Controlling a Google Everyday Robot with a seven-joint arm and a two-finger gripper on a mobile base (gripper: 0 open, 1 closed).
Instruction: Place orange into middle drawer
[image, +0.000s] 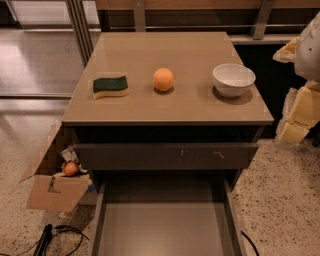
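Your gripper (298, 107) hangs at the right edge, seemingly empty; its opening I cannot tell. Clear the bowl (233, 79), take the orange (163, 79) squarely from above, then lower it into the drawer (165, 225).

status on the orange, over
Gripper at right edge, off the tan cabinet top. Round pale orange fruit on it, untouched. Wide grey-brown middle drawer pulled open below. Bowl in the way.
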